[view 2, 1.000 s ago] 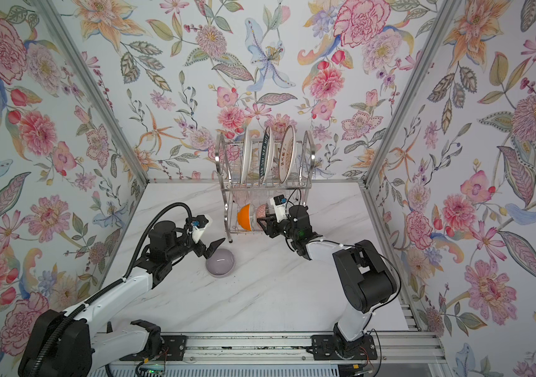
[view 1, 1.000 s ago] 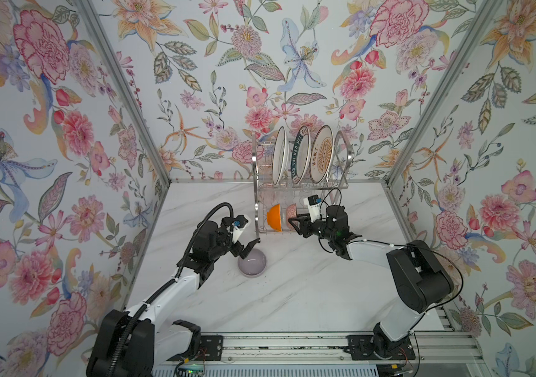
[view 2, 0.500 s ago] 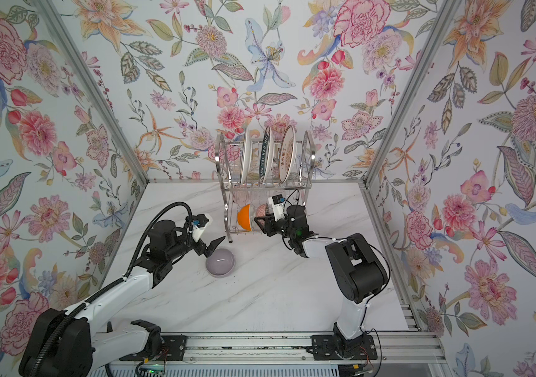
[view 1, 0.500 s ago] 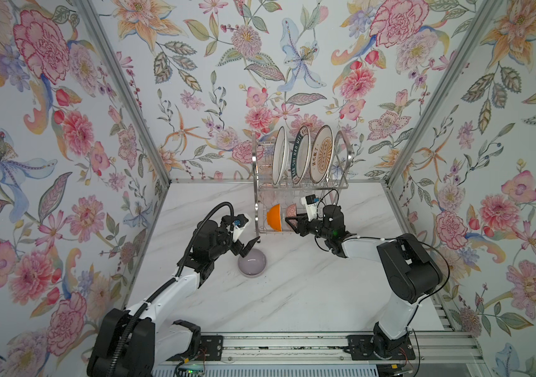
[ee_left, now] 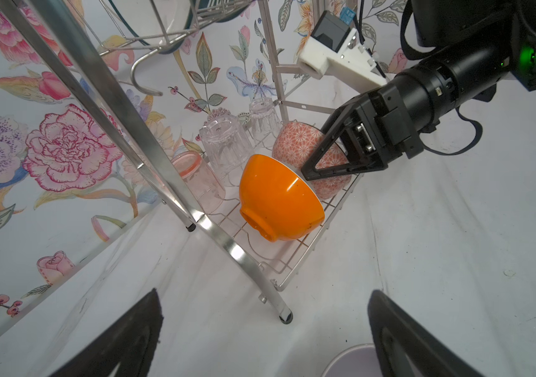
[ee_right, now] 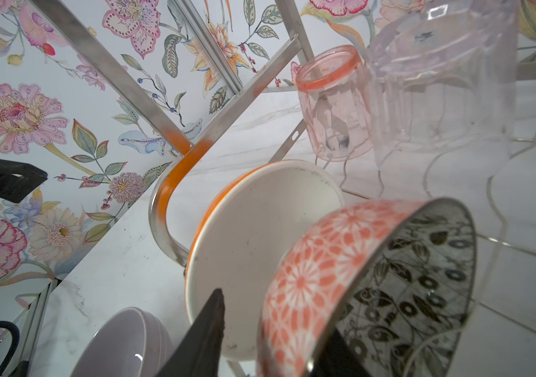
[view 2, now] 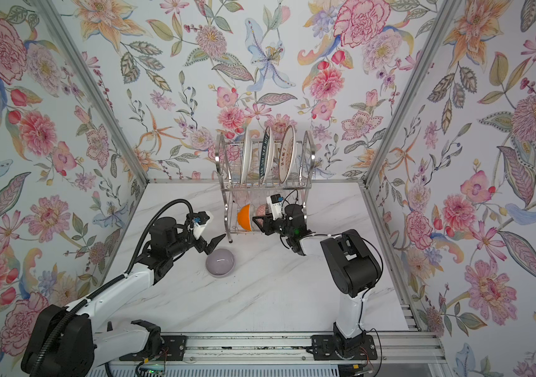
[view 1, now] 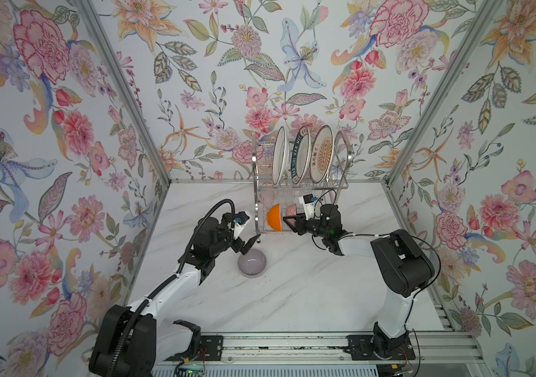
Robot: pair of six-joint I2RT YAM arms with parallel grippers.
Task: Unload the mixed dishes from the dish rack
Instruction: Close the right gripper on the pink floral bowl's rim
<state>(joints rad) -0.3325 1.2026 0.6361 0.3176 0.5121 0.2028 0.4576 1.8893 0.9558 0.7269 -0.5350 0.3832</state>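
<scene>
Plates point(view 1: 302, 156) three, tumblers point(ee_left: 224, 143) three, bowls point(ee_left: 279, 199) three — left hand point(ee_left: 263, 292) wide open, empty; right hand point(view 1: 289, 222) astride pink bowl point(ee_right: 319, 271), grip unclear.

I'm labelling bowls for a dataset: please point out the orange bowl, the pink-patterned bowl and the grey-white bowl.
orange bowl point(ee_left: 278, 199): left wrist view, on its outer wall.
pink-patterned bowl point(ee_right: 319, 261): right wrist view, on its patterned outer wall.
grey-white bowl point(view 1: 252, 263): a top view, on its inner bottom.

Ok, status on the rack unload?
Left gripper open, hovering by grey-white bowl on table. Right gripper straddles rim of pink-patterned bowl, lower tier of dish rack, not clamped. Orange bowl close beside.
</scene>
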